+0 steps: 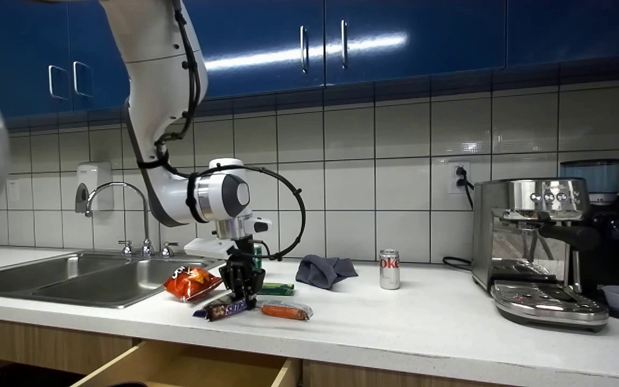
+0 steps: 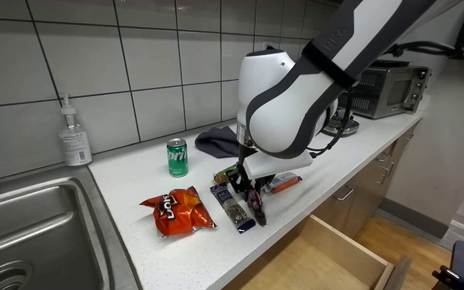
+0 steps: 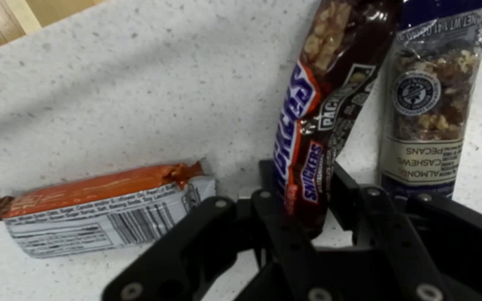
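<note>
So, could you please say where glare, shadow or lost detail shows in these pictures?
In an exterior view, bright glare streaks the blue cabinet doors; in an exterior view, pale reflections run along the steel sink; in the wrist view, a soft shadow crosses the counter, small highlights dot the Snickers bar, and the dark gripper loses some detail.

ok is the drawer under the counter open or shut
Open: the drawer juts out past the edge of the counter, its wooden inside showing in both exterior views.

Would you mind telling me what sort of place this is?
It looks like a kitchen, though whether at home or work is unclear: there is a sink, a coffee machine and blue wall cupboards.
</note>
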Controlling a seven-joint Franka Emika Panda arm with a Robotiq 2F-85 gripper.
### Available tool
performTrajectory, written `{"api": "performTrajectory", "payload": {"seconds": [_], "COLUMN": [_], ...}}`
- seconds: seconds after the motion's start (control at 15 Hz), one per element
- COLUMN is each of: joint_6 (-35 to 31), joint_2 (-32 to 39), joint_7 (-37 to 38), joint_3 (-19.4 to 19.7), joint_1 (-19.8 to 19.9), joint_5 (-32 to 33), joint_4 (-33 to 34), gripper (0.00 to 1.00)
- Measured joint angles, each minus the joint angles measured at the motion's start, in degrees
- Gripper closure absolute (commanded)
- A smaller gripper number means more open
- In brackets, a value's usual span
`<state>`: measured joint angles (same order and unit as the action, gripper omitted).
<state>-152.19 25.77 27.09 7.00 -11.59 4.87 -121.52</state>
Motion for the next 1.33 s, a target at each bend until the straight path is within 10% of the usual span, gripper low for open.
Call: {"api": "performTrajectory", "payload": {"seconds": [1.33], "joint_6": [0.0], "joint_2": [-8.8], "joint_7": [4.6], "joint_3": [1.7], "joint_1": [0.3], "joint_5": [-0.6], "joint_4": [-9.2], "gripper": [0.92]}}
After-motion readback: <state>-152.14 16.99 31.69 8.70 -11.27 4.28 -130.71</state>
